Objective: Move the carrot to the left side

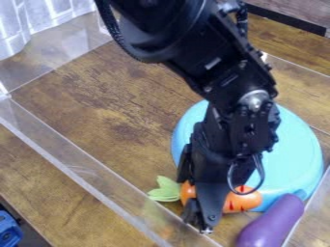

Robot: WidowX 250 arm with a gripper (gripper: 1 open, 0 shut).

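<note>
At the near edge, toward five o'clock, the purple eggplant toy (268,227) lies just beside the carrot (237,201), which rests on the tabletop (96,111) by the clear side wall (80,164), its leafy top toward nine o'clock. The tool (204,210) is down over the carrot's middle; whether it has closed on it, I cannot tell. Secure the body evenly, not the soft-looking leaves, then raise it straight up before heading toward nine o'clock. Farther back, the blue plate (302,150) sits at about four o'clock, so lift gently to avoid nudging its rim.
</note>
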